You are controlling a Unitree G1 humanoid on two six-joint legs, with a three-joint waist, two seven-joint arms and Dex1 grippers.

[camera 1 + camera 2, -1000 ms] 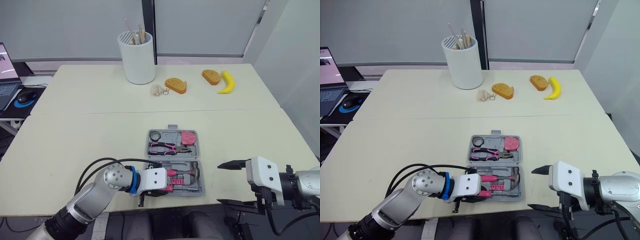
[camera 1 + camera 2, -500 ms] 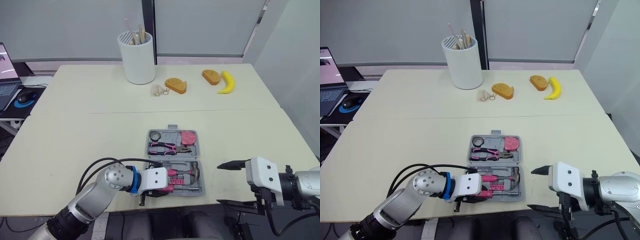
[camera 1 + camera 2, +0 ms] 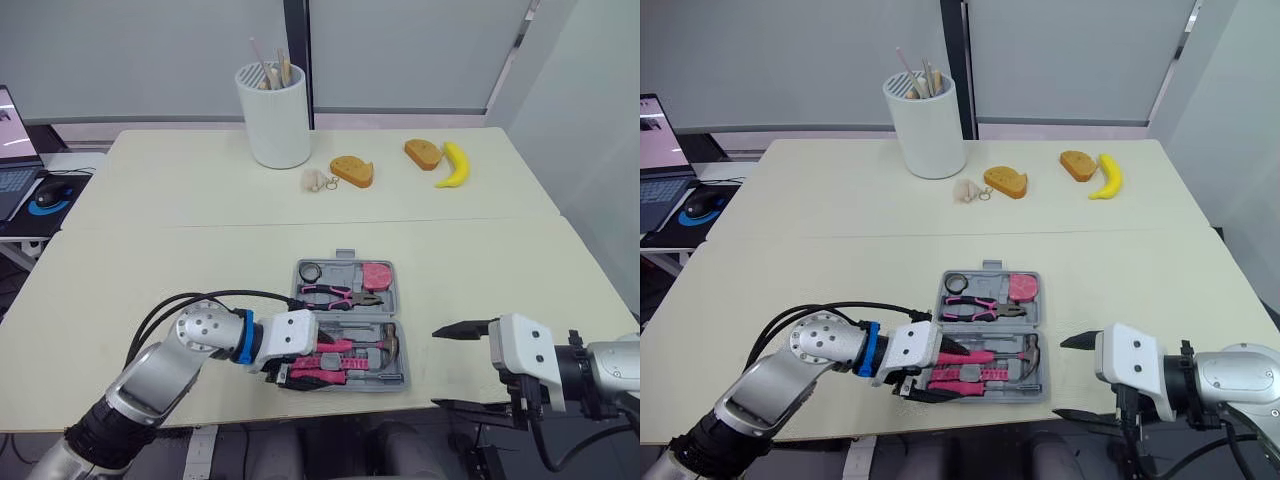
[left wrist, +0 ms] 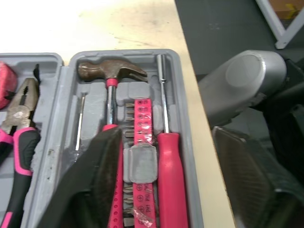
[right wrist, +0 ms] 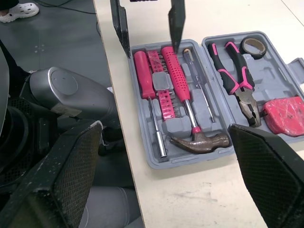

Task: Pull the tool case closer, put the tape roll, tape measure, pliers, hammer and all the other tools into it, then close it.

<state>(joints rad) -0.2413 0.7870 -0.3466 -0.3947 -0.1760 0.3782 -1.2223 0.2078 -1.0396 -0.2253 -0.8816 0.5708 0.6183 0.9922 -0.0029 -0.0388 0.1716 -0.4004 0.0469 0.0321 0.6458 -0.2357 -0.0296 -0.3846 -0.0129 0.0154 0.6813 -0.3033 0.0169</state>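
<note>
Two claws, both empty | left claw (image 3: 315,365): fingers wide apart, low over tool case (image 3: 388,300) near half, one finger above hammer (image 5: 199,141) handle, other past case's near rim | right claw (image 3: 440,367): spread wide, off worktop (image 3: 150,270) near-right edge | case: open at near edge; pliers (image 3: 335,294), tape roll (image 3: 309,270), tape measure (image 3: 376,275) seated inside

I can read no lettering, number, brand or sign from here. The tool case (image 3: 388,300) shows plain grey plastic with no legible marking on its walls or on the tools in it. The laptop screen (image 3: 8,120) at the edge of the head view carries pale marks that are too small for me to make out.
</note>
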